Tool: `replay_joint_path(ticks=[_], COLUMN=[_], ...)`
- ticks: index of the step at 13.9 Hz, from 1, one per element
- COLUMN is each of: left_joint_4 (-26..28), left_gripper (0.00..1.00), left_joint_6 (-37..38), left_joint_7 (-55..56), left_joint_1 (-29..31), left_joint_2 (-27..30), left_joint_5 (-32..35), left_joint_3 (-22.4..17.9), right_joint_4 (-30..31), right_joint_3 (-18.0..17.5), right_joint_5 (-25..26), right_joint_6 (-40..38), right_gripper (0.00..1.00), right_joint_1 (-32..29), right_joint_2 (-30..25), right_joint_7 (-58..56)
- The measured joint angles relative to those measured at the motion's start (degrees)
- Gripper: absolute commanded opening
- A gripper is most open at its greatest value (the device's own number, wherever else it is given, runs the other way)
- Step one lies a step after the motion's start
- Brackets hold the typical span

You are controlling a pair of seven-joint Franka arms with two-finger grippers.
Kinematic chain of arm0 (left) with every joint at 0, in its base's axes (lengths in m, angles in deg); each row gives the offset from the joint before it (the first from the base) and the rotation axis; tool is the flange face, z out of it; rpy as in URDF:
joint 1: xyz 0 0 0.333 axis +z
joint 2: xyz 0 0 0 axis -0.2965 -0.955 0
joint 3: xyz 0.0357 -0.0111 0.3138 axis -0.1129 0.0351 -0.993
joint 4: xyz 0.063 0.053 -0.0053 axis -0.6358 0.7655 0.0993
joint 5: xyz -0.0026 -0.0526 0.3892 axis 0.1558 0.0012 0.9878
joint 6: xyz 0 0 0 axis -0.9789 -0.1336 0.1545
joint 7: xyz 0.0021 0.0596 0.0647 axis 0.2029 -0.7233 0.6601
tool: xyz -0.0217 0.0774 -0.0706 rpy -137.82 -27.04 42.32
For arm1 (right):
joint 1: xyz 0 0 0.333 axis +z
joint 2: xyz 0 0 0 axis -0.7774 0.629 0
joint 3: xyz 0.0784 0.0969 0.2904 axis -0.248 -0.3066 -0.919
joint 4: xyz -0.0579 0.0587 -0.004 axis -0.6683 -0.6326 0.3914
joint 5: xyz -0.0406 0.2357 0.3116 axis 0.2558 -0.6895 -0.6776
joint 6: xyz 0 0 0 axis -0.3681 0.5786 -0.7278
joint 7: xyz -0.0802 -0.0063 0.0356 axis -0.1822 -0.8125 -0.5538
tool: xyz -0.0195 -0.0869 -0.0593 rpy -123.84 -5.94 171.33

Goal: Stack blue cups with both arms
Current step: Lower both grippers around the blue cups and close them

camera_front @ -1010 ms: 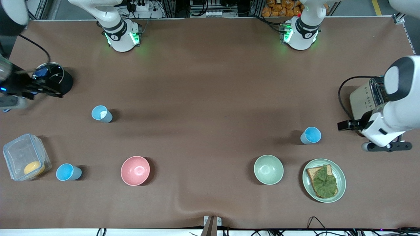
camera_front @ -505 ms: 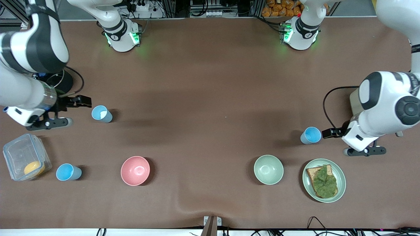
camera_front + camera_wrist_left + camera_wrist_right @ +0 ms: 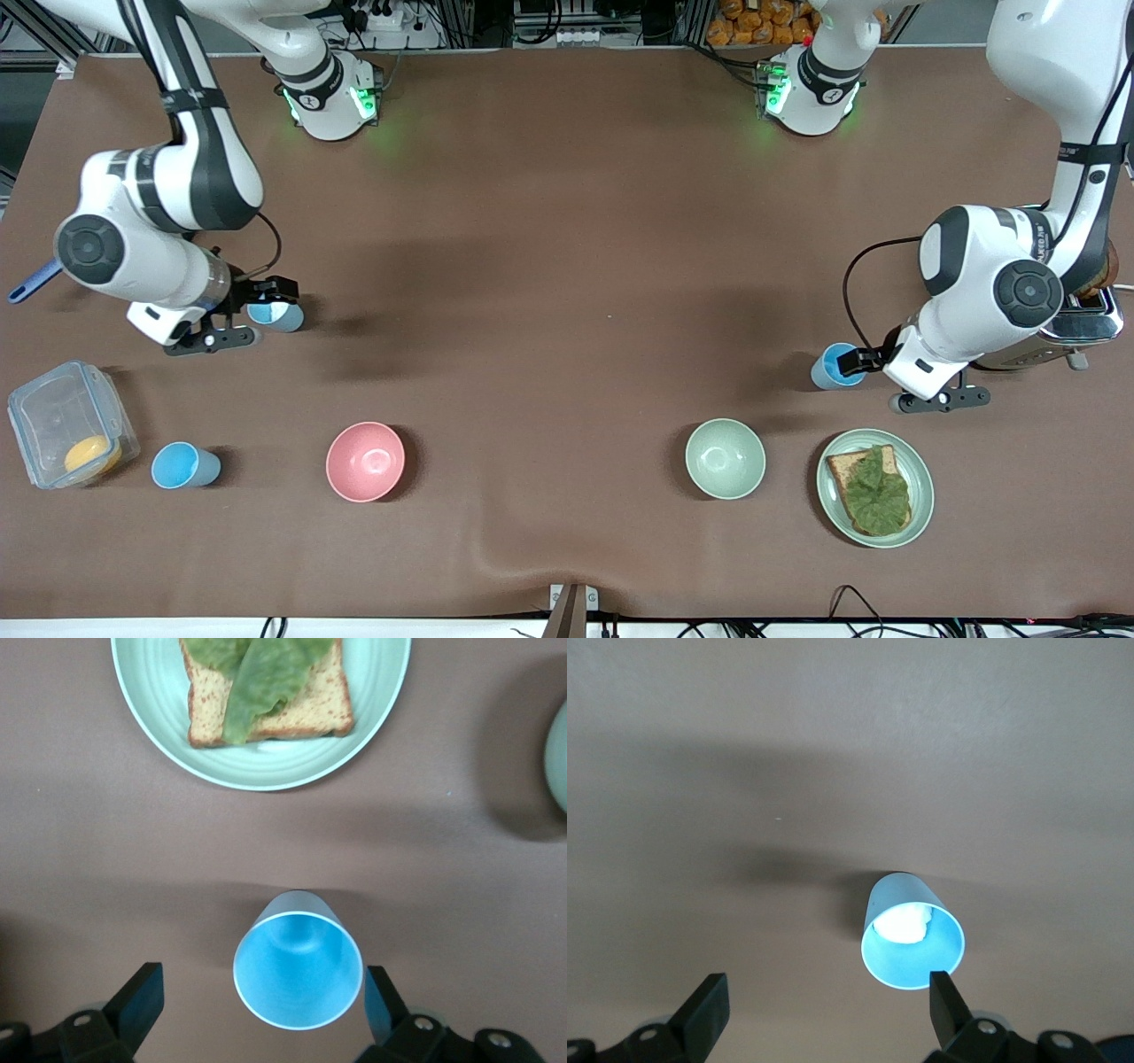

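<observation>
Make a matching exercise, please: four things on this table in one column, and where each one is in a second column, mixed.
Things
1. pink bowl
2. toast with lettuce
3. yellow food
4. sky-blue cup

Places
A. in the clear plastic box
B. below the open left gripper fingers
C. on the pale green plate
D. beside another blue cup, toward the right arm's end

Pairs: 1-D, 2-C, 3-A, 4-B

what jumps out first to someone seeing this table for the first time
Two white arms reach in from the table's ends, each open gripper above an upright blue cup: the left gripper over the sky-blue cup, the right gripper at the pale blue cup. Nearer the front camera stand a pink bowl, a pale green bowl and a plate of toast with lettuce.
</observation>
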Motion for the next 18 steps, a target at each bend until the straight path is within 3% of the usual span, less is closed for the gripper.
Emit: replay_joint_path(ticks=[8, 14, 15, 18], left_joint_4=[2.2, 2.3, 2.3, 2.3], left_gripper=[1.0, 1.0, 0.96, 0.77], left_joint_6=[-2.0, -3.8, -3.9, -4.7], left_joint_7=[1.9, 2.0, 2.0, 2.1], left_joint_1=[1.4, 1.4, 1.4, 1.4], left_joint_2=[-1.8, -3.8, -4.0, -5.0], left_joint_5=[0.0, 0.0, 0.0, 0.0], left_joint_3=[0.0, 0.0, 0.0, 0.0], right_joint_4=[8.7, 9.5, 9.5, 9.5], right_joint_3=[0.4, 0.5, 0.5, 0.7], right_joint_5=[0.0, 0.4, 0.7, 1.3], right_joint_6=[10.1, 12.4, 12.8, 13.4], right_gripper=[1.0, 1.0, 1.0, 0.44], right_joint_1=[0.0, 0.0, -0.1, -0.5], right_joint_2=[1.2, 3.9, 4.5, 5.5], right_joint_7=[-0.1, -0.4, -0.4, -0.5])
